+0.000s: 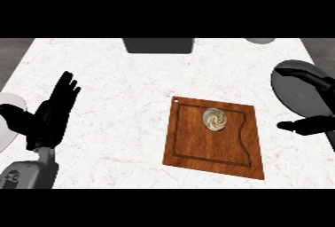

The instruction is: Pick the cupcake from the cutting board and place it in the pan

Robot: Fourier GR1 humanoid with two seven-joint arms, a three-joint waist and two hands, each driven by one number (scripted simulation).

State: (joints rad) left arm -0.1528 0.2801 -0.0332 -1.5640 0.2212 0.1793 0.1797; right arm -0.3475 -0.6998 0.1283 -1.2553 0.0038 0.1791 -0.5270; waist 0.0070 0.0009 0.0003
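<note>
A cupcake [215, 119] with swirled pale frosting stands on the upper part of a brown wooden cutting board [212, 148] at the centre right of the counter. A dark grey pan [296, 91] lies at the right edge, part of my right hand running across it. My right hand [311, 125] comes in from the right edge, partly over the pan and to the right of the board, with its fingers pointing left toward the cupcake and holding nothing. My left hand [51, 115] rests open at the left, fingers up, far from the board.
A dark grey rectangular object [159, 45] sits at the counter's far edge in the middle. A pale round thing [260, 40] shows at the top right. A white plate [8, 122] lies partly behind my left hand at the left edge.
</note>
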